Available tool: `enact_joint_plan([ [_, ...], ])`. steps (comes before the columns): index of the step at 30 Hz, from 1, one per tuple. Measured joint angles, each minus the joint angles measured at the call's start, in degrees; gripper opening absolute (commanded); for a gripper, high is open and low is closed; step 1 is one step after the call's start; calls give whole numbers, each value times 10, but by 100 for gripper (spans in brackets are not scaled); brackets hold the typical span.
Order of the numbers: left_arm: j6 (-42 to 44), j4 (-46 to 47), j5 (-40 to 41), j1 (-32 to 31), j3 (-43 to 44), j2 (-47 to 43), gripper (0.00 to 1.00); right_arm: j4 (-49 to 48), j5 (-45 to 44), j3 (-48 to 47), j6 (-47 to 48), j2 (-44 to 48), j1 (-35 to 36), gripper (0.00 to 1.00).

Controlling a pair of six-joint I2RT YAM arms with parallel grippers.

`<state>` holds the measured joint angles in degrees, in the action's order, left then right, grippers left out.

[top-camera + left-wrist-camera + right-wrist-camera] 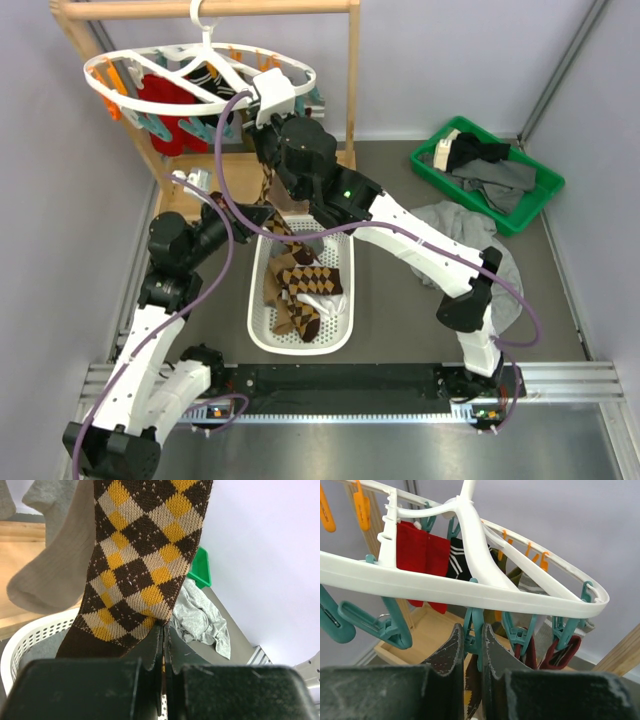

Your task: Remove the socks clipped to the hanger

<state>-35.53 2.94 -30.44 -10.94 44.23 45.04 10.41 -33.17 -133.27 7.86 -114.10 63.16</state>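
The left end effector (163,630) is pinched shut on the lower part of the brown-tan argyle sock (145,555), which hangs above the white basket (30,635) near the middle of the tabletop, with a grey sock (55,570) just beside it. The right end effector (471,635) is narrow, its fingers closed against a teal clip (472,617) under the rim of the hanger (445,587). The hanger hangs from the wooden rail (280,8) over the far-left corner, a red sock (420,555) clipped inside it

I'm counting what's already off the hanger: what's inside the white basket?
Brown-tan argyle socks lie heaped in the white basket, with something white among them. A grey sock lies at its far end.
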Motion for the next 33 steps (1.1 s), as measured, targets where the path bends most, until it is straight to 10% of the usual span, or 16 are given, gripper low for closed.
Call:
enact_joint_plan([
  [11, -27, -37, -10, 0, -90, -79, 0, 1, 2, 1, -15, 0, 0, 0],
  [28, -144, 15, -76, -3, -265, -66, 0, 5, 40, 106, -114, 68, 0, 78],
  [33, -155, 27, -58, -16, -297, -22, 18, 8, 57, 186, -137, 133, 0, 99],
])
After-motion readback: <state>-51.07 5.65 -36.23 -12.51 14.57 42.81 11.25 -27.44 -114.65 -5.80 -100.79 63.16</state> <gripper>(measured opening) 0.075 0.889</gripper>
